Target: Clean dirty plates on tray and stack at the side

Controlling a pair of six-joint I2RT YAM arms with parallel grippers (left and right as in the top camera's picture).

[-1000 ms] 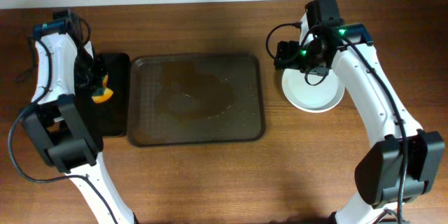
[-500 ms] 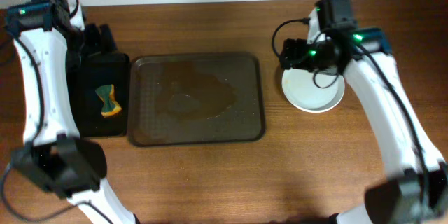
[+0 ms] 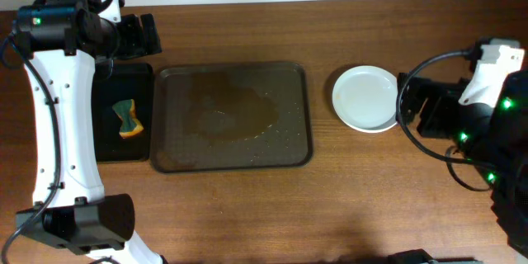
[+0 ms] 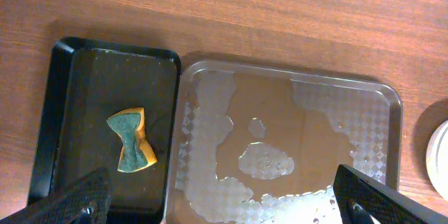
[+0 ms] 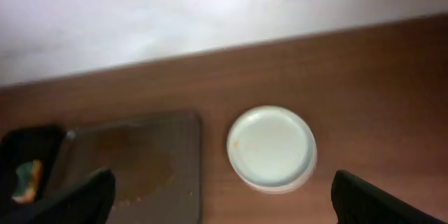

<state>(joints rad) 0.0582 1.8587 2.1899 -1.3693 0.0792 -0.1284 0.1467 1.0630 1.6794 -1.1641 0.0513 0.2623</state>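
The white plates [image 3: 365, 99] lie stacked on the table to the right of the dark brown tray [image 3: 247, 144]. The top plate [image 5: 271, 147] looks clean apart from a faint orange speck at its left rim. The tray [image 4: 318, 122] holds no plates, only patches of water and a brown film. My left gripper [image 3: 151, 35] hangs open high above the tray's back left corner, with nothing between its fingers [image 4: 80, 199]. My right gripper [image 3: 410, 104] is open just right of the plates and apart from them, its fingers [image 5: 388, 199] wide.
A narrow black tray [image 3: 106, 136] lies left of the brown tray, with a green and orange sponge [image 3: 126, 118] on it. The sponge [image 4: 131, 140] is free of both grippers. A pale wall runs along the table's far edge.
My left gripper opened, left the sponge on the black tray and rose toward the back. My right arm drew back to the right, off the plates, its jaws opening wider.
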